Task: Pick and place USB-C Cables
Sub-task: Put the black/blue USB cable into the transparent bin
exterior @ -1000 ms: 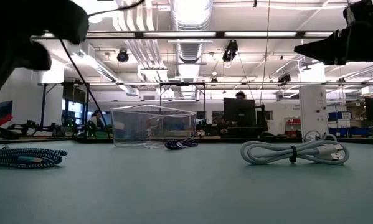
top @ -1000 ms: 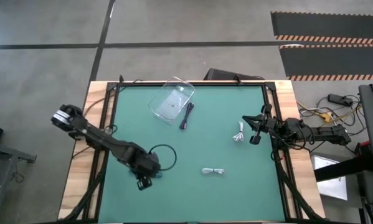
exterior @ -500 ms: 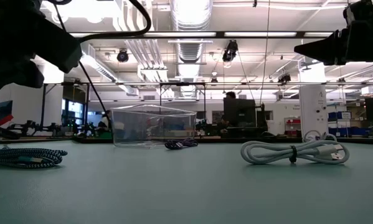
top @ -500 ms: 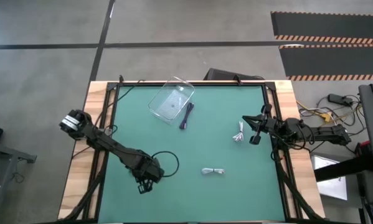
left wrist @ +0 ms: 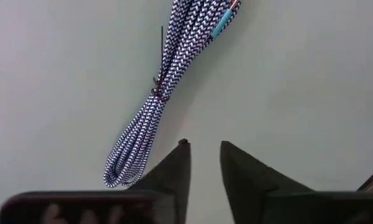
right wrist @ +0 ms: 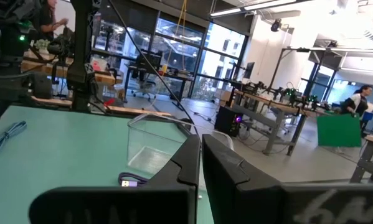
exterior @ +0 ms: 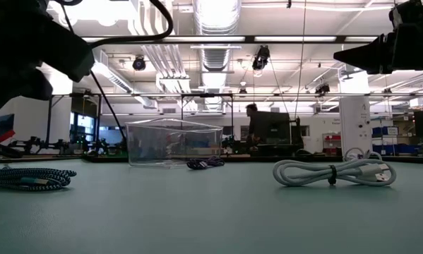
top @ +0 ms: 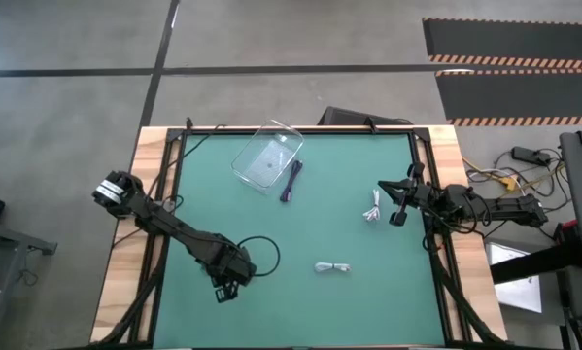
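Note:
The dark teal braided cable lies bundled flat on the green mat, just ahead of my left gripper. That gripper hovers over it near the table's near left, its fingers a narrow gap apart and empty. The cable also shows in the low view. One white cable lies near the middle front. The other white cable lies beside my right gripper, which is shut and held above the mat. The dark purple cable lies against the clear box.
The clear plastic box stands at the far middle of the mat. My left arm's black wire loops over the mat. Wooden borders and dark rails frame the mat. Bare mat lies in the middle. A person shows in the room behind.
My left arm has swung a little toward the table's near edge, carrying its gripper and wire loop the same way, and has then kept still over the teal cable. The cables have not moved.

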Robot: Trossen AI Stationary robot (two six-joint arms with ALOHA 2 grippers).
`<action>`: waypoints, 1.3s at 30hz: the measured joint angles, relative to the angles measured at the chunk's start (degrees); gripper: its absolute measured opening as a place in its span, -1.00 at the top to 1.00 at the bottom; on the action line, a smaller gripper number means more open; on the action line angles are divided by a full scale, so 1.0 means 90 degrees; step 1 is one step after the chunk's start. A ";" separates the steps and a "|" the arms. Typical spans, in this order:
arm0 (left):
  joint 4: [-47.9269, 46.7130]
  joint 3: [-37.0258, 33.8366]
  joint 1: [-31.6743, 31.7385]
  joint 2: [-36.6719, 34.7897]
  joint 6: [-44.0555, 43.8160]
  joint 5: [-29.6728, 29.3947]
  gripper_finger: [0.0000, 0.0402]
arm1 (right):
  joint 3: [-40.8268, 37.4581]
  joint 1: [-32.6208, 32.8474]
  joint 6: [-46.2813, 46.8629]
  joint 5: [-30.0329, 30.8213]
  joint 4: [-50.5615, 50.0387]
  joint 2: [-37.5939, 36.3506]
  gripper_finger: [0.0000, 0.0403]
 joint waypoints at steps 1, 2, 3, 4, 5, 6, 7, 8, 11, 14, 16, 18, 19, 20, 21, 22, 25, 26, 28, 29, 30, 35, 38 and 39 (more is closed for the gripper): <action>-0.0001 0.0000 0.0000 0.0000 0.0056 -0.0007 0.55 | 0.0001 -0.0001 0.0000 0.0001 0.0000 0.0000 0.96; 0.0002 0.0000 -0.0002 0.0000 0.0092 -0.0010 0.48 | 0.0000 -0.0001 0.0000 0.0001 0.0001 0.0000 0.96; 0.0007 -0.0005 -0.0008 0.0000 0.0124 -0.0050 0.42 | 0.0001 -0.0001 0.0000 0.0001 0.0002 0.0000 0.96; 0.0010 -0.0014 -0.0024 0.0000 0.0154 -0.0126 0.36 | -0.0001 -0.0001 0.0000 0.0001 0.0002 0.0000 0.96; 0.0011 -0.0020 -0.0036 0.0000 0.0238 -0.0180 0.30 | 0.0000 -0.0001 0.0000 0.0000 0.0002 0.0000 0.96; 0.0039 -0.0022 -0.0065 0.0000 0.0335 -0.0196 0.26 | -0.0001 0.0000 0.0000 0.0001 0.0002 0.0000 0.96; 0.0091 -0.0022 -0.0093 0.0000 0.0439 -0.0212 0.22 | 0.0001 -0.0001 0.0000 0.0001 0.0002 0.0000 0.96; 0.0113 -0.0022 -0.0122 0.0000 0.0496 -0.0238 0.19 | 0.0001 0.0000 0.0000 0.0001 0.0002 0.0000 0.96; 0.0230 -0.0022 -0.0207 0.0000 0.0583 -0.0435 0.15 | 0.0001 -0.0001 0.0000 0.0001 0.0002 0.0000 0.96; 0.0419 -0.0024 -0.0253 0.0000 0.0586 -0.0529 0.15 | 0.0000 0.0001 0.0001 0.0001 0.0002 0.0000 0.96; 0.0454 -0.0024 -0.0289 0.0000 0.0584 -0.0630 0.15 | 0.0001 -0.0001 0.0032 0.0001 0.0002 0.0000 0.96; 0.0439 -0.0027 -0.0319 0.0000 0.0586 -0.0679 0.15 | 0.0001 0.0001 0.0039 0.0000 0.0000 0.0000 0.96; 0.0436 -0.0027 -0.0330 0.0000 0.0586 -0.0781 0.15 | 0.0001 -0.0001 0.0041 0.0001 0.0000 0.0000 0.96; 0.0416 -0.0027 -0.0339 0.0000 0.0585 -0.0878 0.15 | 0.0001 0.0000 0.0041 0.0001 0.0002 0.0000 0.96; 0.0383 -0.0029 -0.0342 0.0000 0.0586 -0.0998 0.15 | -0.0001 -0.0001 0.0041 0.0001 0.0002 0.0000 0.96; 0.0376 -0.0041 -0.0342 0.0000 0.0588 -0.1116 0.15 | 0.0001 0.0001 0.0041 -0.0001 0.0001 0.0000 0.96; 0.0381 -0.0083 -0.0342 0.0000 0.0584 -0.1331 0.15 | 0.0001 -0.0001 0.0041 0.0001 0.0002 0.0000 0.96; 0.0386 -0.0101 -0.0340 0.0000 0.0586 -0.1349 0.15 | 0.0001 -0.0001 0.0041 0.0001 0.0001 0.0000 0.96; 0.0396 -0.0164 -0.0345 0.0000 0.0583 -0.1353 0.15 | -0.0001 -0.0001 0.0042 0.0001 0.0002 0.0000 0.96; 0.0391 -0.0201 -0.0345 0.0000 0.0579 -0.1366 0.15 | -0.0001 0.0001 0.0044 0.0001 0.0000 0.0000 0.96; 0.0410 -0.0242 -0.0345 0.0000 0.0579 -0.1373 0.15 | 0.0001 0.0000 0.0044 0.0001 0.0002 0.0000 0.96; 0.0736 -0.0510 -0.0345 0.0000 0.0581 -0.1397 0.15 | 0.0000 0.0001 0.0044 0.0000 0.0002 0.0000 0.96; 0.0776 -0.0585 -0.0345 0.0030 0.0581 -0.1399 0.15 | -0.0001 0.0000 0.0044 0.0001 0.0002 0.0000 0.96; 0.0775 -0.0611 -0.0345 0.0051 0.0581 -0.1400 0.15 | 0.0001 0.0001 0.0044 -0.0001 0.0002 0.0000 0.96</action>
